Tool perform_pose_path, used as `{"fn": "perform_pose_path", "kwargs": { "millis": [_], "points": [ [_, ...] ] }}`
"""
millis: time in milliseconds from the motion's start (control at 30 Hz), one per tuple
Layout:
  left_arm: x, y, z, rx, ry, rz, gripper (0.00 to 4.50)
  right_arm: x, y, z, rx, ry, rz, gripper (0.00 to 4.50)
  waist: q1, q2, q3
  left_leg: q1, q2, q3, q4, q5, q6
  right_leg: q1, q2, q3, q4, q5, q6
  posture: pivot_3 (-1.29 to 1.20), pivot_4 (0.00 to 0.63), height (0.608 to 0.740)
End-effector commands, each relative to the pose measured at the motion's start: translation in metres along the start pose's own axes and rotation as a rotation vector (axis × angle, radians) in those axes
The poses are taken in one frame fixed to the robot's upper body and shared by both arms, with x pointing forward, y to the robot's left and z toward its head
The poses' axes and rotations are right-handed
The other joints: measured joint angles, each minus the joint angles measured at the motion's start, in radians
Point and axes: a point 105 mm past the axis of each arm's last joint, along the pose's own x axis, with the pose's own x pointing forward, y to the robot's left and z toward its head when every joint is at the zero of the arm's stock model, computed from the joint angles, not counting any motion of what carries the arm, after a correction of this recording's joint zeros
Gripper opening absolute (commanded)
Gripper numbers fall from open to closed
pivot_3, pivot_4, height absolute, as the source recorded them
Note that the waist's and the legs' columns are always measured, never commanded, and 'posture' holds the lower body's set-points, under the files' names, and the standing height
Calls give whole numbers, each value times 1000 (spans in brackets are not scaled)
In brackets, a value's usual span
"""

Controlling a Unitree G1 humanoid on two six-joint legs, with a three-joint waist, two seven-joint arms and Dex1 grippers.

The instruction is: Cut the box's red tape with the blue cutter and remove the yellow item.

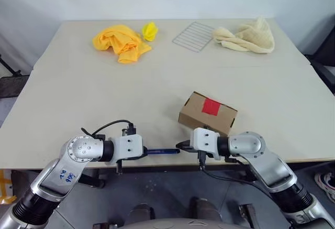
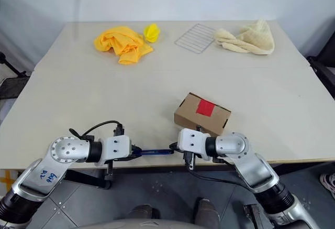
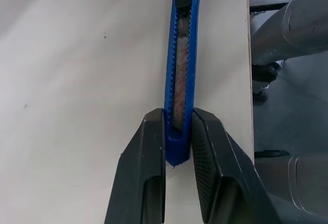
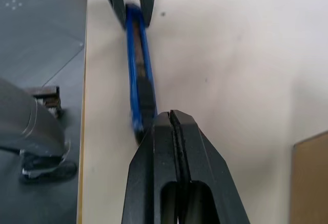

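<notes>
My left tool pinches the blue cutter near the desk's front edge; my right tool, pressed together, meets its far end. The box with red tape sits just beyond.

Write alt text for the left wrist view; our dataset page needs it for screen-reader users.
The left hand pinches the end of the blue cutter between its two black fingers. The cutter runs away from the hand, over a pale table near its edge, with dark floor and two grey leg-like parts beyond the edge.
</notes>
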Motion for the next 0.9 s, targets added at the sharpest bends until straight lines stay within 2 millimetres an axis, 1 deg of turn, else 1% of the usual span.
{"fn": "perform_pose_path", "kwargs": {
  "millis": [33, 233, 433, 900],
  "points": [
    [11, -16, -13, -43, 43, -73, 440, -5, 2, 2, -19, -8, 8, 35, 2, 0, 0, 0, 0, 0, 0, 0, 0, 0, 0, 0, 0, 0, 0, 0, 150, 740],
    [13, -16, -12, -26, 46, -69, 440, 1, 10, -2, -4, -6, 32, 35, 7, 0, 0, 0, 0, 0, 0, 0, 0, 0, 0, 0, 0, 0, 0, 0, 150, 740],
    [12, -16, -11, -9, 52, -65, 440, 6, 12, -6, -6, -1, 43, 35, 7, 0, 0, 0, 0, 0, 1, 0, 0, 0, 0, 0, 0, 0, 0, 0, 150, 740],
    [12, -15, -11, -3, 59, -55, 440, 29, 11, 9, -47, -61, 91, 35, 7, 0, 0, 0, 0, 0, 1, 0, 0, 0, 0, 0, 1, 0, 0, 0, 150, 740]
  ]
}}
